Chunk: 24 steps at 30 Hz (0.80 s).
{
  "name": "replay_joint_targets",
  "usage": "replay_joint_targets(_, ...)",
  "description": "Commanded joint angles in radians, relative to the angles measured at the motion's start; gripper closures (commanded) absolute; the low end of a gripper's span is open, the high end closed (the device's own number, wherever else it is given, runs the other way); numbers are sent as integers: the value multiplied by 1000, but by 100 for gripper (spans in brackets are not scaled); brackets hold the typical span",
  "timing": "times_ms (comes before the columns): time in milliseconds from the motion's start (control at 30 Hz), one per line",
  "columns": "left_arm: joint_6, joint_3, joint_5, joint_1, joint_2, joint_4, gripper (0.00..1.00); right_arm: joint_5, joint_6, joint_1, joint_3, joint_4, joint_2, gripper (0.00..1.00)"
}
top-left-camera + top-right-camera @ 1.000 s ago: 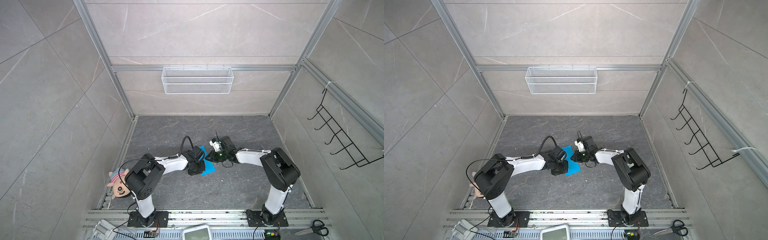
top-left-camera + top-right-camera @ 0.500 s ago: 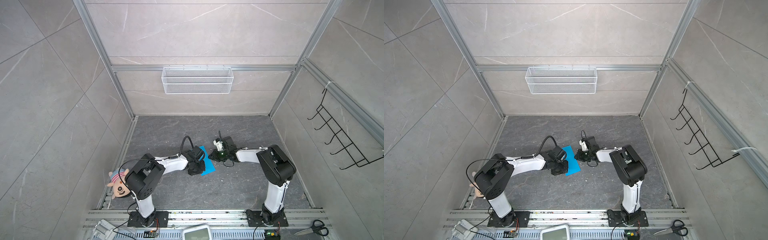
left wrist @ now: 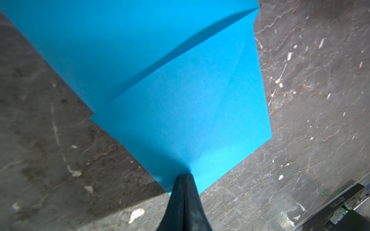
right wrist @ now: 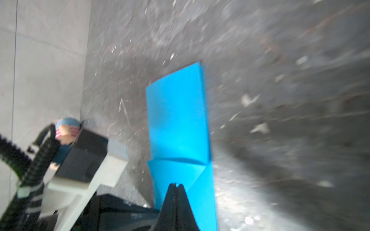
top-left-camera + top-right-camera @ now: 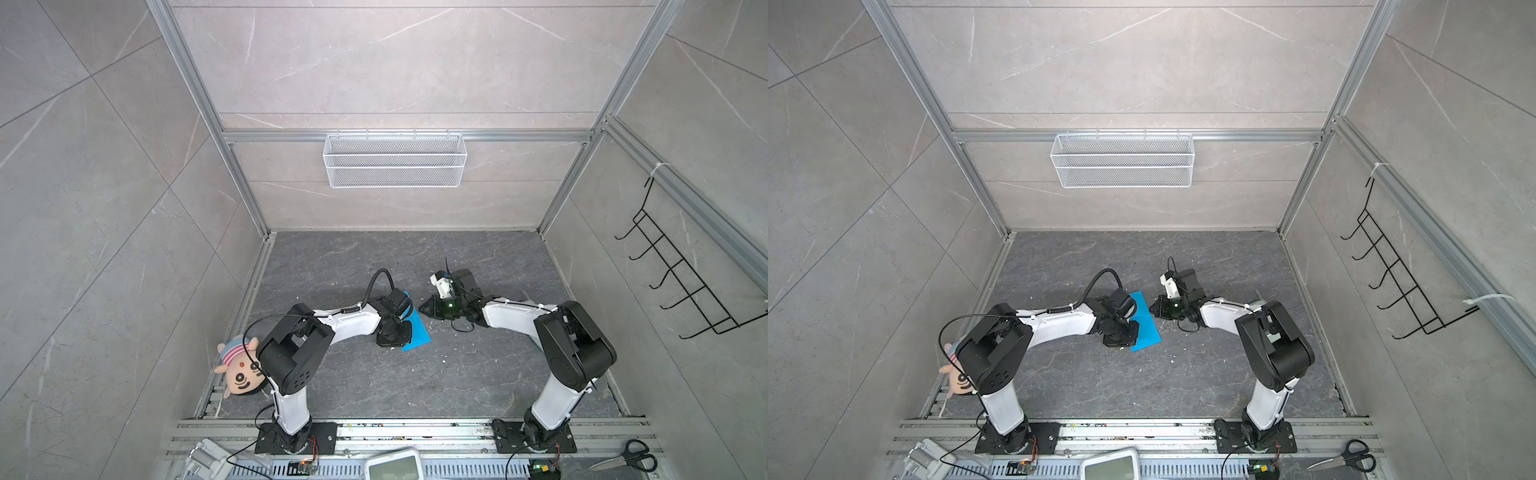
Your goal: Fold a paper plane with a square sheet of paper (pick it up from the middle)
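Mid-fold: clenched left hand pins the half-folded sky-blue paper sheet; clenched right hand, seemingly empty, must crease next

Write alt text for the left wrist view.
A bright blue sheet of paper, partly folded with one flap overlapping, lies on a dark grey speckled table. The left gripper, fingers shut, touches one corner of it.
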Motion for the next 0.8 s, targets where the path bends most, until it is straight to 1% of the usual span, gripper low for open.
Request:
replay_joint_targets(0, 27, -4, -26, -2, 25, -71, 100, -82, 53, 17, -25, 31, 43, 94)
replay_joint_targets(100, 8, -13, -22, -3, 17, -60, 100, -123, 106, 23, -23, 76, 71, 94)
replay_joint_targets(167, 0, -16, -19, -4, 14, -52, 100, -128, 112, 26, -15, 81, 91, 94)
replay_joint_targets(467, -16, -2, -8, -3, -20, -38, 100, -59, 79, 27, 27, -9, 165, 94)
replay_joint_targets(667, -30, 29, 2, -2, -47, -20, 100, -5, 79, 26, 21, -48, 173, 94)
replay_joint_targets(767, -34, 56, -3, -1, -51, -7, 100, 3, 80, 27, 20, -55, 175, 95)
